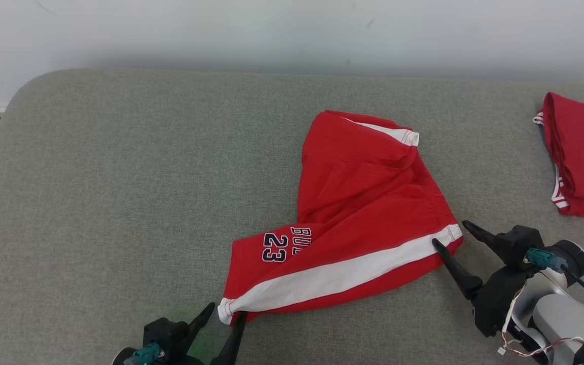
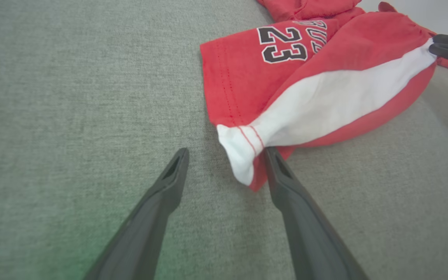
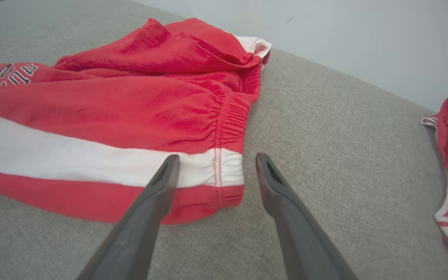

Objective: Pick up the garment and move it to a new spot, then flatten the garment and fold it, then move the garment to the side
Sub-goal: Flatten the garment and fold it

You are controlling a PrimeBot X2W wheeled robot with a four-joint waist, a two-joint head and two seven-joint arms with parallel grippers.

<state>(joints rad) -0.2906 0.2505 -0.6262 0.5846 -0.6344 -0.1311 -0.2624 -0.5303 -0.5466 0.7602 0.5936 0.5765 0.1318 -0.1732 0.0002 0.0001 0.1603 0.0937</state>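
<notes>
Garment (image 1: pixel 363 203) — red shorts, white stripe — has its hem corner between the wide-open fingers of the left gripper (image 1: pixel 228 310) and its waistband end at the equally open right gripper (image 1: pixel 449 232); neither holds cloth. It lies crumpled mid-cushion (image 1: pixel 119 177), another red piece (image 1: pixel 583 152) well apart.

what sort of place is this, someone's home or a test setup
Probably a test setup, not certain: a plain grey fabric-covered surface against a bare white wall, one pair of red shorts laid on it, and a second red garment set off to one side.
</notes>
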